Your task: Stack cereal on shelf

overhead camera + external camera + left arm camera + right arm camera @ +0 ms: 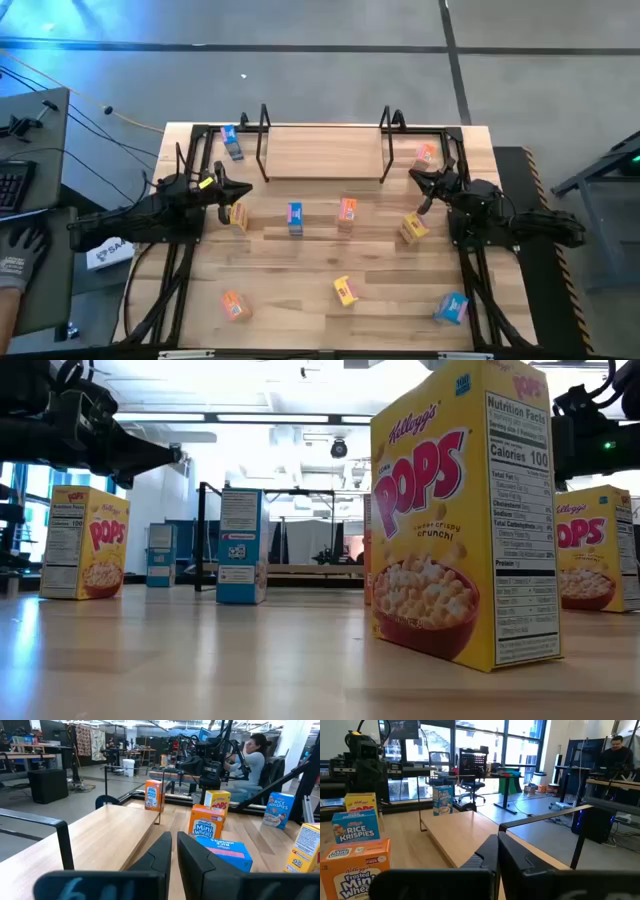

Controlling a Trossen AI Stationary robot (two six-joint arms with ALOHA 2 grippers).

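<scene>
The shelf (325, 152) stands bare at the far middle of the tabletop (300, 290), with a blue cereal box (232, 142) just outside its left loop and an orange cereal box (426, 154) just outside its right loop. The other seven cereal boxes stand scattered on the tabletop in front of the shelf, among them a blue box (295, 217) and an orange box (347, 212) near its front edge. The left gripper (243, 191) hovers pinched together and empty near the shelf's front left corner, and the right gripper (416, 176), likewise closed on nothing, hovers near its front right corner.
</scene>
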